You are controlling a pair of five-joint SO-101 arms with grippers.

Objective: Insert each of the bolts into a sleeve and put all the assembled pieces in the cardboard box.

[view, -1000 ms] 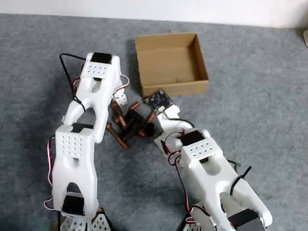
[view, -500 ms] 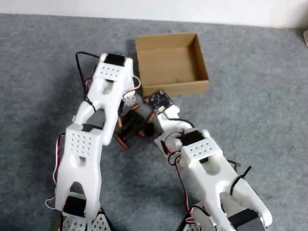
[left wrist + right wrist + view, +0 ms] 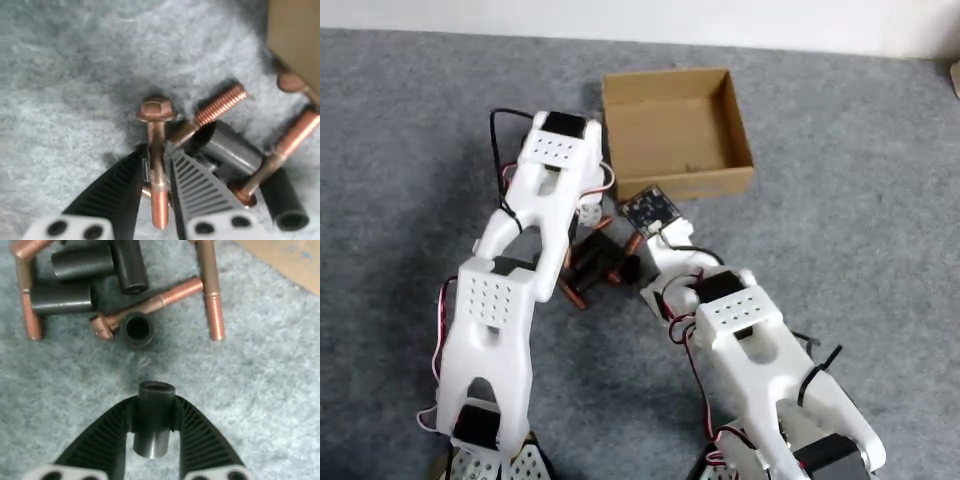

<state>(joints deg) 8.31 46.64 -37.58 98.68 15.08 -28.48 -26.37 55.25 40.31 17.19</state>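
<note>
— Left fingers (image 3: 125, 185) first; wide or narrow?

— Narrow; clamped across the shank of a copper bolt (image 3: 155, 111), hex head poking out beyond the tips; hard to tell whether lifted or lying on the grey bench (image 3: 60, 60).

— And the right fingers (image 3: 107, 440)?

— Pinched on a black sleeve (image 3: 150, 432), gripped round its middle, open mouth aimed toward the heap (image 3: 80, 300); set apart from that heap, with a strip of bare bench between.

— Placing from overhead?

— Heap of loose bolts and sleeves around mid-bench; cardboard box (image 3: 685, 185) near it at one o'clock, open side up; left arm (image 3: 545, 180) stretched in from seven o'clock and bent over the heap's eleven o'clock side; right arm (image 3: 750, 340) in from five o'clock, ending at the heap's three o'clock edge, just short of the box's near wall.

— Anything worth noting inside the heap?

— One upright sleeve (image 3: 137, 330) standing on end, touching a flanged bolt (image 3: 165, 297) near its head; three more sleeves lying flat just behind, side by side; further copper bolts scattered among them, some crossing one another.
</note>
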